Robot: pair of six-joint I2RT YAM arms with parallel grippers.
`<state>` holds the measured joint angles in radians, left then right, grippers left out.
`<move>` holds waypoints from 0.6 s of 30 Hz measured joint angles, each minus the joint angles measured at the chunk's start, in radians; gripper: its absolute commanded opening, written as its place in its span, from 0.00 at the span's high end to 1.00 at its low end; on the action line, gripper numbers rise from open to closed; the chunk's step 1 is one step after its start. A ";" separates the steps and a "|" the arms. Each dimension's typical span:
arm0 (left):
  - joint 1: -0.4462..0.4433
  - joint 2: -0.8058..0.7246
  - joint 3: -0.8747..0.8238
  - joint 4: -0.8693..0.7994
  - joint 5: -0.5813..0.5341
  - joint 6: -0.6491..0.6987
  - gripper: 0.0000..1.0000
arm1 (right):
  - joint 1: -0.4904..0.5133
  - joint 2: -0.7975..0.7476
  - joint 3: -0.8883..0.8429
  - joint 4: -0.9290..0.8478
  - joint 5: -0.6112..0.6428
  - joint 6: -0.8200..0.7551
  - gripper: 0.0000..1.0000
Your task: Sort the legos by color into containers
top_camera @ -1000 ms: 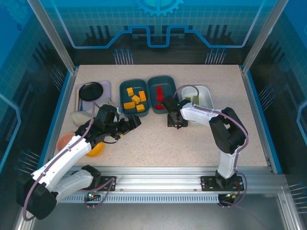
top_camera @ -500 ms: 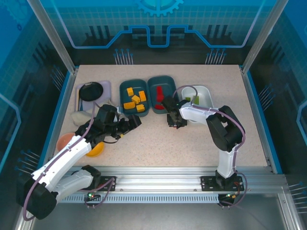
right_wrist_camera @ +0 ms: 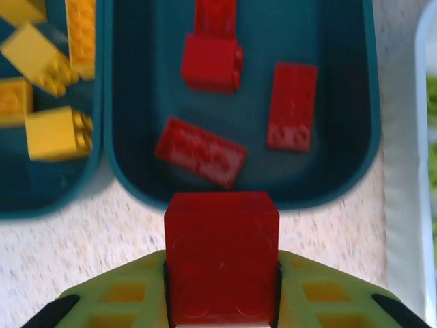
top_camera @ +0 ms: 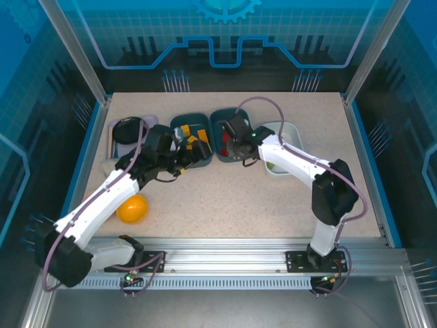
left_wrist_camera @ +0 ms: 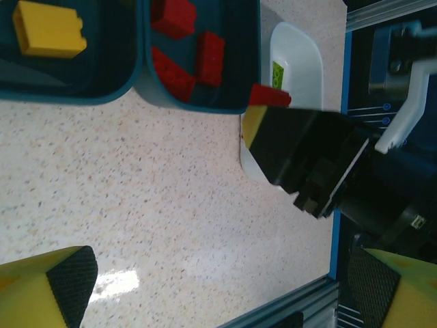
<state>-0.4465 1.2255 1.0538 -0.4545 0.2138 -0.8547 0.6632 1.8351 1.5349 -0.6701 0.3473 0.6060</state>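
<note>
The speckled counter (top_camera: 225, 205) carries three bins in a row at its far middle, each with its long axis running away from the arm bases. They are the yellow-filled teal bin (top_camera: 198, 123), the red-filled teal bin (top_camera: 220, 126) touching it on the right, and the white bin (top_camera: 290, 133) beyond that. A black plate (top_camera: 128, 130) sits at far left, and a yellow round bowl (top_camera: 132, 208) lies nearer the bases.

The left tool (top_camera: 198, 154) hovers over the counter just before the yellow bin's near rim. Its jaws are spread wide with nothing between them, and the wrist view shows one padded fingertip (left_wrist_camera: 68, 277) in each lower corner.

The right tool (right_wrist_camera: 222, 287) is clamped on a red brick (right_wrist_camera: 221, 253), held broad face up just short of the red bin's near rim.

Inside that bin lie loose red legos (right_wrist_camera: 200, 152). One long brick lies slanted, another has its long axis running near to far, and a blockier one sits behind them. Yellow legos (right_wrist_camera: 58, 133) lie at mixed angles in the neighbouring bin. A green lego (left_wrist_camera: 278, 74) rests in the white bin.
</note>
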 measured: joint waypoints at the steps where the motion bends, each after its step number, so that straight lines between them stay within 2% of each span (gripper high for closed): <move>1: 0.003 0.030 0.022 0.005 0.001 0.000 0.01 | -0.013 0.032 0.038 -0.004 -0.001 -0.007 0.75; 7: 0.023 0.203 0.147 0.030 0.001 0.029 0.02 | -0.109 0.268 0.284 -0.033 -0.011 -0.066 0.75; 14: 0.042 0.313 0.214 0.059 0.005 0.048 0.01 | -0.189 0.487 0.537 -0.090 -0.046 -0.118 0.74; 18: 0.044 0.329 0.219 0.064 0.005 0.049 0.01 | -0.204 0.615 0.709 -0.143 -0.069 -0.145 0.68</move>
<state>-0.4026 1.5547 1.2728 -0.3904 0.2188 -0.8055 0.4591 2.4500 2.2440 -0.8127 0.2787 0.4614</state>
